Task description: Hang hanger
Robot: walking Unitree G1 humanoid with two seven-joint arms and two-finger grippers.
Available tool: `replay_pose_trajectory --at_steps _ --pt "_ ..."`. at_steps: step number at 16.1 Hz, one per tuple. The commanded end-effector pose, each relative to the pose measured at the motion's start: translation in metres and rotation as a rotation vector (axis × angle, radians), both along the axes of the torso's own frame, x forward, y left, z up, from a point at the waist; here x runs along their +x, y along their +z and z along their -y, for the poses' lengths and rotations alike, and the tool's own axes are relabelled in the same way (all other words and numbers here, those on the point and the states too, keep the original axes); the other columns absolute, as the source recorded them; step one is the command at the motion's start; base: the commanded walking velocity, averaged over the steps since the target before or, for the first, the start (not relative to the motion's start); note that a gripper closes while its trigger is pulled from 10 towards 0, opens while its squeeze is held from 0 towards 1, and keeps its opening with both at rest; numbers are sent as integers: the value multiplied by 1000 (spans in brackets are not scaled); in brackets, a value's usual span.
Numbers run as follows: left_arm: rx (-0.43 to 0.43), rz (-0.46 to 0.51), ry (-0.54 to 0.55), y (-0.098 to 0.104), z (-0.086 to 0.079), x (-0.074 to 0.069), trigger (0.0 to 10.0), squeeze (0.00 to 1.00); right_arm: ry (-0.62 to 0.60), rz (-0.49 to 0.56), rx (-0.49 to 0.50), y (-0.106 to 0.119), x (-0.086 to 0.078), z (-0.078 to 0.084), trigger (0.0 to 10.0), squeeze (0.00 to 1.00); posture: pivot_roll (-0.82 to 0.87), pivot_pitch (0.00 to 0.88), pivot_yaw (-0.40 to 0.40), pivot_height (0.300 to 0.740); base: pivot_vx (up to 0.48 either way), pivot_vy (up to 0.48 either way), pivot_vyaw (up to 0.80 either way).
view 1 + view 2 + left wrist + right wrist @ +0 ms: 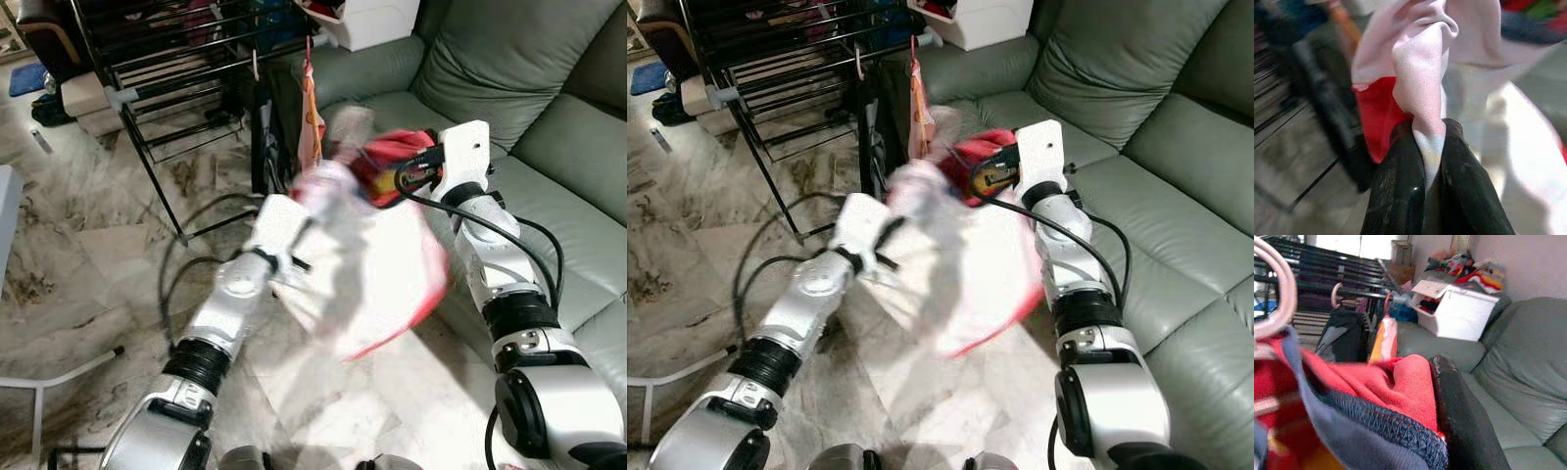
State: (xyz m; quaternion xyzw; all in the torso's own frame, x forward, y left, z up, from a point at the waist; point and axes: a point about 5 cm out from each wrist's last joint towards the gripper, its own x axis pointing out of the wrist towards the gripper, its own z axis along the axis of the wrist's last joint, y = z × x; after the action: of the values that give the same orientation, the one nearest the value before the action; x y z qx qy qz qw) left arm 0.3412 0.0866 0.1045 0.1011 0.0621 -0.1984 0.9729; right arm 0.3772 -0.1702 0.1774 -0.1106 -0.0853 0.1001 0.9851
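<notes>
While the black drying rack stands well off to the left on the marble floor, with a dark garment and an orange one already hanging from its rail, the carry toward it looks to be the step in hand. The left gripper is clamped tight on a twisted fold of the pale pink garment, the cloth pinched between its two fingers in the left wrist view, and the rest of the garment sags, blurred, between the two arms. Further right, the right gripper holds up the red, navy-trimmed neckline at the top of the bundle, one black finger pressed against the fabric; its other finger is buried in the cloth, so how far the pair is closed cannot be told. A pink hanger hook rises above that neckline in the right wrist view, so the hanger sits up at the right gripper, above the grey-green sofa, well apart from the rail. Next, I judge, the hook must be brought left to the rail and lowered over a free stretch beside the orange garment, with the loose cloth kept from snagging
</notes>
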Motion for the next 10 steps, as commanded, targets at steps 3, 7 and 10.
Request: replay_pose_trajectory --at_steps 3,7,10 --pt "-42 -2 158 2 -15 8 0 0 81 -16 88 -3 -6 -14 0 0 -77 10 26 740 0 0 0" --pt "-107 -15 172 4 -4 10 0 0 533 -144 139 -24 -36 -81 0 0 -67 3 26 740 0 0 0" --pt "-131 -11 162 6 0 11 0 0 651 -235 -21 -49 -57 -94 9333 0 -69 0 25 740 0 0 0"
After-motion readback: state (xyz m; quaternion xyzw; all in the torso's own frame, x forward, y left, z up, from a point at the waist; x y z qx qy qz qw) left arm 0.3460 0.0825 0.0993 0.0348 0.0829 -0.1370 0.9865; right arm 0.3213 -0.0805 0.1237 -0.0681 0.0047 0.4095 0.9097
